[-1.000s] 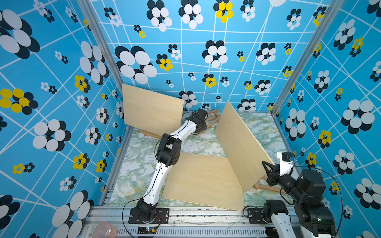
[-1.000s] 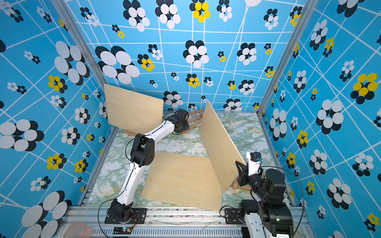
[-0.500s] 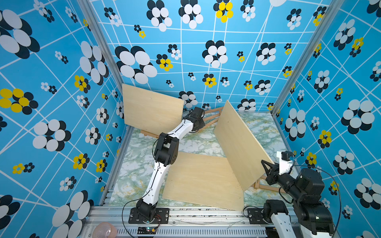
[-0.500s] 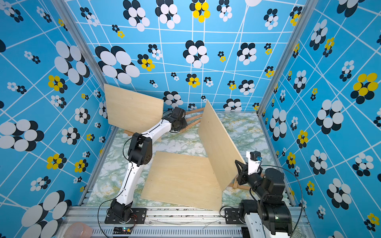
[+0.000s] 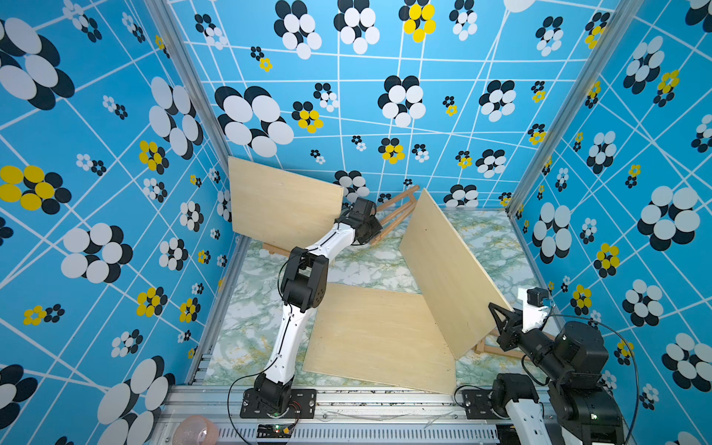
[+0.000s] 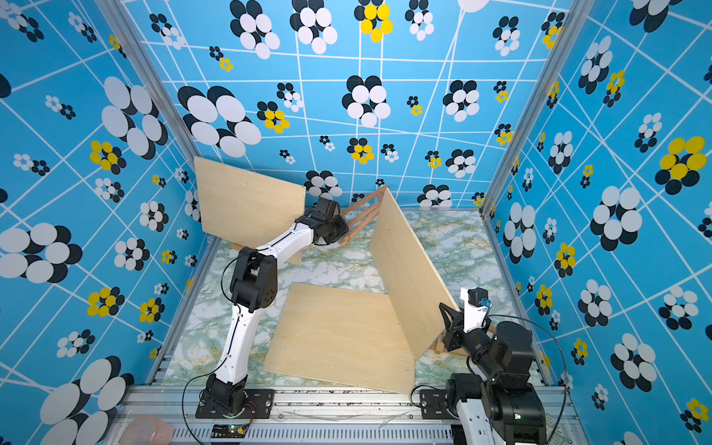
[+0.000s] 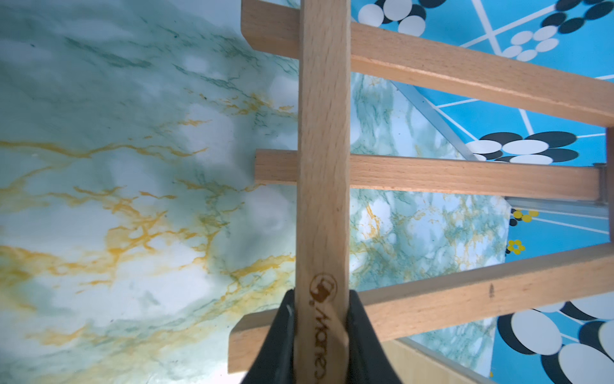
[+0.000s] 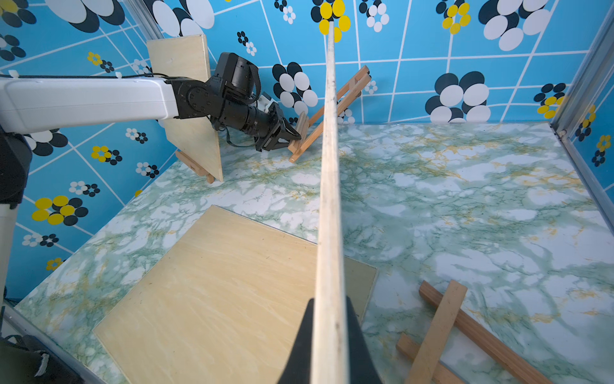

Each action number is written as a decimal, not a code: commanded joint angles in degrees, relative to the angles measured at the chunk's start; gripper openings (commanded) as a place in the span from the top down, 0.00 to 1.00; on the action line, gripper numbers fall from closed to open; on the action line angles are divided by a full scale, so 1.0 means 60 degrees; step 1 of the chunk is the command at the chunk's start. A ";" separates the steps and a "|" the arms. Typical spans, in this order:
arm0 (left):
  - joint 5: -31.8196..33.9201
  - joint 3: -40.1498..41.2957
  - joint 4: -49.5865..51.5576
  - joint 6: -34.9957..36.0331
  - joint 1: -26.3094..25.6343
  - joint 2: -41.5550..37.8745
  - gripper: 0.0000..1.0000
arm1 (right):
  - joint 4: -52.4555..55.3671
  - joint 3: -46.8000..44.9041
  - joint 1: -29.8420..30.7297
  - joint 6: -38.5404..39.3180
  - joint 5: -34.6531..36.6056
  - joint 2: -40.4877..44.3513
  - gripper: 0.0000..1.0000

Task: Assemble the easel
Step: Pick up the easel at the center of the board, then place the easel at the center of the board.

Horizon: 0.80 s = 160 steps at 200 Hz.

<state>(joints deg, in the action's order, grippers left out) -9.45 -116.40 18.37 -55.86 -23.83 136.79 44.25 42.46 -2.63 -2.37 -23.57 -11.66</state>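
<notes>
Clamping the cross rail of the slatted pale-wood easel frame (image 5: 397, 221), upper centre in a top view, the left gripper (image 7: 321, 301) holds it tilted, probably to stand it. The right gripper (image 8: 329, 307) pinches the thin plywood board (image 5: 450, 277) on edge, centre-right, seemingly ready for mounting.

Open tabletop (image 5: 497, 246) right of the tilted board (image 5: 450, 269) — flat board (image 5: 377, 335) and leaning board (image 5: 281, 204) at left.
</notes>
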 commanded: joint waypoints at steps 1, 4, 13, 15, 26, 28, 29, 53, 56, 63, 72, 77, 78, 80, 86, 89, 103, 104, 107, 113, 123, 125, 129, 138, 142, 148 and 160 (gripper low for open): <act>-0.0644 0.0234 -0.1608 -0.0766 0.0200 -0.0710 1.00 | -0.0454 0.0403 0.0016 -0.0159 -0.0699 0.0201 1.00; -0.0694 0.0246 -0.1651 -0.0814 0.0207 -0.0702 1.00 | -0.0460 0.0425 0.0016 -0.0159 -0.0700 0.0188 1.00; -0.0894 0.0368 -0.2052 -0.1006 0.0219 -0.0672 1.00 | -0.0434 0.0510 0.0027 -0.0196 -0.0707 0.0185 1.00; -0.0979 0.0400 -0.2139 -0.1055 0.0222 -0.0667 1.00 | -0.0432 0.0533 0.0028 -0.0192 -0.0713 0.0185 1.00; -0.1371 0.0430 -0.2516 -0.1286 0.0233 -0.0585 1.00 | -0.0398 0.0627 0.0019 -0.0191 -0.0729 0.0193 1.00; -0.1428 0.0437 -0.2567 -0.1323 0.0236 -0.0579 1.00 | -0.0383 0.0639 0.0026 -0.0202 -0.0729 0.0206 1.00; -0.1442 0.0434 -0.2587 -0.1339 0.0237 -0.0578 1.00 | -0.0378 0.0641 0.0035 -0.0204 -0.0729 0.0203 1.00; -0.1936 0.0643 -0.3180 -0.1595 0.0220 -0.0719 1.00 | -0.0359 0.0651 0.0029 -0.0149 -0.0744 0.0184 1.00; -0.1973 0.0686 -0.3296 -0.1614 0.0222 -0.0776 1.00 | -0.0362 0.0635 0.0023 -0.0149 -0.0744 0.0184 1.00; -0.2072 0.0867 -0.3716 -0.1681 0.0234 -0.0883 1.00 | -0.0385 0.0622 0.0038 -0.0160 -0.0758 0.0199 1.00; -0.2169 0.1123 -0.4244 -0.1858 0.0251 -0.1033 1.00 | -0.0415 0.0574 0.0032 -0.0168 -0.0773 0.0208 1.00; -0.2219 0.1199 -0.4427 -0.1929 0.0266 -0.1110 1.00 | -0.0428 0.0539 0.0040 -0.0181 -0.0788 0.0210 1.00; -0.2233 0.1210 -0.4462 -0.1935 0.0274 -0.1122 1.00 | -0.0430 0.0533 0.0042 -0.0178 -0.0795 0.0220 1.00; -0.2262 0.1240 -0.4544 -0.1958 0.0279 -0.1145 1.00 | -0.0442 0.0539 0.0032 -0.0180 -0.0801 0.0227 1.00; -0.2411 0.1243 -0.4738 -0.1995 0.0301 -0.1154 1.00 | -0.0472 0.0501 0.0033 -0.0200 -0.0803 0.0207 1.00; -0.2479 0.1226 -0.4795 -0.2012 0.0309 -0.1158 1.00 | -0.0471 0.0499 0.0039 -0.0208 -0.0815 0.0207 1.00; -0.2678 0.1150 -0.4823 -0.1940 0.0336 -0.1135 1.00 | -0.0533 0.0404 0.0043 -0.0237 -0.0832 0.0229 1.00; -0.2675 0.1149 -0.4807 -0.1926 0.0338 -0.1141 1.00 | -0.0541 0.0392 0.0043 -0.0243 -0.0832 0.0229 1.00; -0.2666 0.1155 -0.4732 -0.1875 0.0347 -0.1147 1.00 | -0.0555 0.0372 0.0043 -0.0249 -0.0841 0.0230 1.00; -0.2610 0.1256 -0.4662 -0.1778 0.0365 -0.1156 1.00 | -0.0585 0.0339 0.0043 -0.0277 -0.0860 0.0227 1.00; -0.2556 0.1571 -0.4804 -0.1767 0.0418 -0.1166 1.00 | -0.0599 0.0291 0.0038 -0.0279 -0.0889 0.0221 1.00; -0.2559 0.1649 -0.4900 -0.1795 0.0429 -0.1164 1.00 | -0.0605 0.0281 0.0031 -0.0279 -0.0890 0.0224 1.00; -0.2594 0.1868 -0.5132 -0.1918 0.0454 -0.1156 1.00 | -0.0610 0.0249 0.0034 -0.0287 -0.0896 0.0237 1.00; -0.2670 0.2330 -0.5745 -0.2216 0.0513 -0.1112 1.00 | -0.0649 0.0205 0.0031 -0.0306 -0.0919 0.0255 1.00; -0.2661 0.2483 -0.5867 -0.2273 0.0522 -0.1099 1.00 | -0.0650 0.0188 0.0030 -0.0305 -0.0920 0.0249 1.00; -0.2607 0.2694 -0.5930 -0.2219 0.0544 -0.1093 1.00 | -0.0672 0.0154 0.0032 -0.0321 -0.0920 0.0237 1.00; -0.2492 0.2988 -0.5744 -0.1924 0.0552 -0.1118 1.00 | -0.0700 0.0103 0.0043 -0.0332 -0.0927 0.0202 1.00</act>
<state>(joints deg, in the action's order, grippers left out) -23.81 -102.00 -9.30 -68.01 -21.71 133.14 45.87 43.51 -2.63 -2.55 -24.10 -11.22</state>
